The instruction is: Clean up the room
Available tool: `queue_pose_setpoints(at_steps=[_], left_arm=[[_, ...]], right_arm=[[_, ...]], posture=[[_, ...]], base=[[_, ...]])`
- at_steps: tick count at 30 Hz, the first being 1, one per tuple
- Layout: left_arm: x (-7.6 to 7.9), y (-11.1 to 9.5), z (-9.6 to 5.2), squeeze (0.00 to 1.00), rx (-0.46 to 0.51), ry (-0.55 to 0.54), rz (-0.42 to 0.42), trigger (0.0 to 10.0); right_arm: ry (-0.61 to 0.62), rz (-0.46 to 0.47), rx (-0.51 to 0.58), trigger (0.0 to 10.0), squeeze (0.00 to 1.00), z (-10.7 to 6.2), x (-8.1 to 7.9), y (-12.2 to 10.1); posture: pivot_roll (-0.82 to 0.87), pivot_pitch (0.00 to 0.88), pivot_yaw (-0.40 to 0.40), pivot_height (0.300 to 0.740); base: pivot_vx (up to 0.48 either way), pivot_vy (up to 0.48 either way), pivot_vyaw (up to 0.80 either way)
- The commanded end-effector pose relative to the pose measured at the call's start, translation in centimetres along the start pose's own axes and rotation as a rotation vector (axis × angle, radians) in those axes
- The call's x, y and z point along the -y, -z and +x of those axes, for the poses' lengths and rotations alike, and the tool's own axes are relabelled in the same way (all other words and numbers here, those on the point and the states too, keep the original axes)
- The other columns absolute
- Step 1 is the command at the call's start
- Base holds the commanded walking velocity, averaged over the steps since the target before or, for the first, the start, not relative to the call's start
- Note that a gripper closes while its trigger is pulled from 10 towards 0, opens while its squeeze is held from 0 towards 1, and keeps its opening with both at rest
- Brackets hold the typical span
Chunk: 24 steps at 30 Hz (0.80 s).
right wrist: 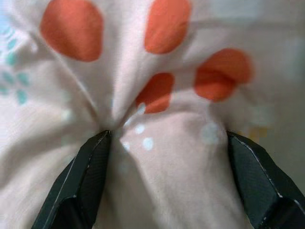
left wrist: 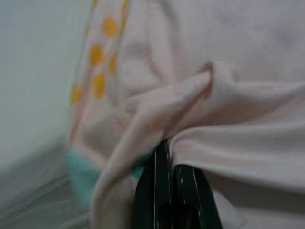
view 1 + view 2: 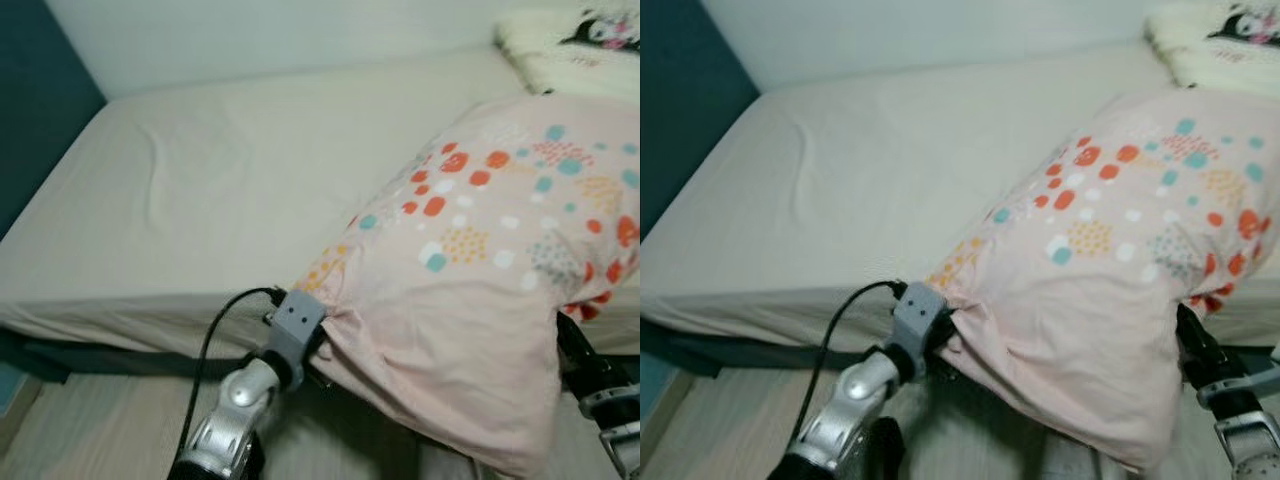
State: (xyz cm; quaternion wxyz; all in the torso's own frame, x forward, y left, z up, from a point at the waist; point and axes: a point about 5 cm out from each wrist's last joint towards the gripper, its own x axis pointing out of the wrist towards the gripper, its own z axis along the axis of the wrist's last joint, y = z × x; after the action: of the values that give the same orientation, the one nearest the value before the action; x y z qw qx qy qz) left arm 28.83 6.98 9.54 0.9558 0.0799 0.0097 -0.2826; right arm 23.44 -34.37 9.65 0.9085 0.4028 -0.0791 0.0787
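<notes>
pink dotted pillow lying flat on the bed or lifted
Lifted: the pink dotted pillow hangs past the bed edge, pinched by left gripper and right gripper.

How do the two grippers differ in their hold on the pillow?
The left gripper has its fingers pinched shut on a bunched fold at one corner of the pillow; the right gripper has its fingers spread wide, with cloth bulging between them. The left sits at the pillow's plain pink end, the right at its orange-spotted end. Both grip the same pillow beside the bed.
</notes>
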Motion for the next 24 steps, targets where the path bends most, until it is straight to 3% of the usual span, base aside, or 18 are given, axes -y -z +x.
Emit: queue_pose_setpoints(at_steps=[1, 5, 14, 20, 24], left_arm=[[-0.8, 0.7, -1.0, 0.00, -0.045, -0.017, 0.004, 10.0], [-0.9, 0.4, -1.5, 0.00, -0.048, -0.021, 0.011, 10.0], [-0.4, 0.3, -2.6, 0.00, -0.075, -0.011, 0.009, 10.0], [-0.2, 0.0, -2.5, 0.00, -0.094, 0.000, 0.005, 10.0], [-0.2, -0.1, -2.4, 0.00, -0.095, 0.001, 0.004, 10.0]], right_arm=[[-0.088, 0.069, -0.024, 10.0, 0.00, 0.0, -0.3, 0.9], [-0.122, 0.072, -0.030, 10.0, 0.00, -0.1, -0.3, 0.8], [-0.085, 0.059, 0.128, 10.0, 0.00, 0.7, 0.3, -2.2], [-0.156, -0.027, 0.130, 10.0, 0.00, 5.9, -3.2, -4.4], [-0.178, -0.062, 0.095, 10.0, 0.00, 7.3, -4.4, -4.5]], posture=[[0.18, 0.307, 0.188, 0.352], [0.19, 0.313, 0.190, 0.352], [0.21, 0.328, 0.201, 0.352], [0.19, 0.318, 0.202, 0.352], [0.18, 0.314, 0.200, 0.352]], base=[[0.000, 0.000, 0.00], [0.000, 0.000, 0.00], [0.000, 0.000, 0.00], [0.000, 0.000, 0.00], [0.000, 0.000, 0.00]])
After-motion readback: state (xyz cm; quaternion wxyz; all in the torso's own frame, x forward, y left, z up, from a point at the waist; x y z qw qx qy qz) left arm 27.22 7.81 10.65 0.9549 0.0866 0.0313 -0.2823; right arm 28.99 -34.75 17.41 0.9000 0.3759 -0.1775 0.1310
